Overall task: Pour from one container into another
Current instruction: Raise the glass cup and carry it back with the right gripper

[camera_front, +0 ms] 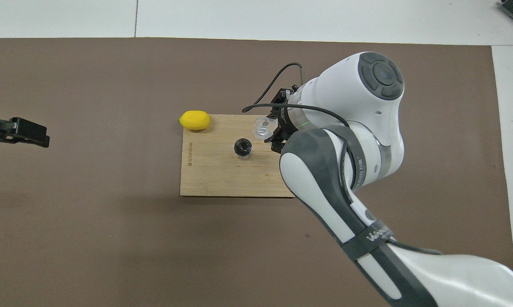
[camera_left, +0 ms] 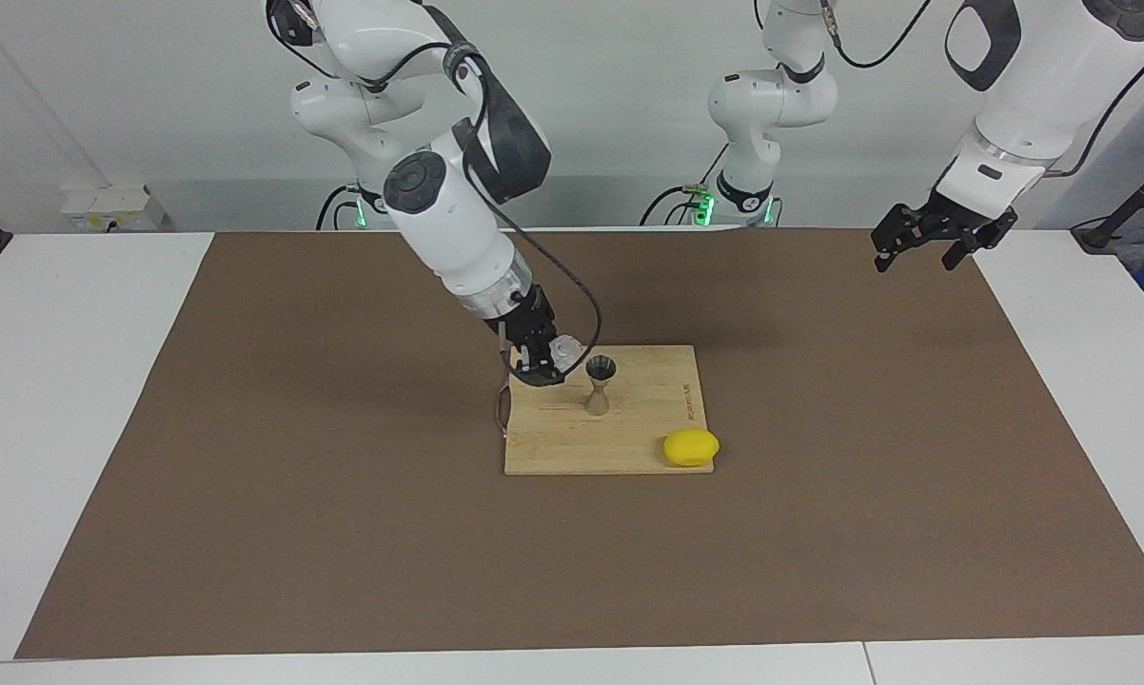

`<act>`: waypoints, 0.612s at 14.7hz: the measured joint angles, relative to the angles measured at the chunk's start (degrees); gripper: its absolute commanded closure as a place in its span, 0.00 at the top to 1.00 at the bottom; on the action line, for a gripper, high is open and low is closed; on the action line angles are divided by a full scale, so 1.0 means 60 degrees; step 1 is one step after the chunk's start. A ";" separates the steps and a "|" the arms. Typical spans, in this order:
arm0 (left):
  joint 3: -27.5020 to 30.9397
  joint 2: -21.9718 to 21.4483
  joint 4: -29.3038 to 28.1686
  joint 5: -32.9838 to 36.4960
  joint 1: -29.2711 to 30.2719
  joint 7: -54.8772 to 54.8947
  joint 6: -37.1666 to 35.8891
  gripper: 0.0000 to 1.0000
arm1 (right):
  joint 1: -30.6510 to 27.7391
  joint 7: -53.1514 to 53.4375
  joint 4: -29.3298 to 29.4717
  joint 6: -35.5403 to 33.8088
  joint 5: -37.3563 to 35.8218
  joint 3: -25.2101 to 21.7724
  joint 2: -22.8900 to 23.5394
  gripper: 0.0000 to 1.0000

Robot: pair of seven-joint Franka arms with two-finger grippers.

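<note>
The steel jigger [camera_left: 600, 382] [camera_front: 242, 148] stands upright near the middle of the wooden cutting board [camera_left: 553, 447] [camera_front: 209, 179], its dark mouth uncovered. My right gripper [camera_left: 545, 366] [camera_front: 269, 129] is shut on the clear glass tumbler [camera_left: 562, 349] [camera_front: 262, 127]. It holds the tumbler tilted well above the board, beside the jigger toward the right arm's end and apart from it. My left gripper [camera_left: 915, 259] [camera_front: 34, 135] hangs open and empty in the air over the mat's edge at the left arm's end, where that arm waits.
A yellow lemon [camera_left: 691, 446] [camera_front: 194, 120] lies at the board's corner, farther from the robots than the jigger and toward the left arm's end. The board sits on a brown mat [camera_left: 296, 495] [camera_front: 90, 221] covering the white table.
</note>
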 measured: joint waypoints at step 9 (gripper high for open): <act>0.0000 0.0000 0.0000 0.0000 0.0000 -0.0001 0.0000 1.00 | -0.1884 -0.2650 -0.0642 -0.0161 0.3064 -0.0013 -0.0095 0.00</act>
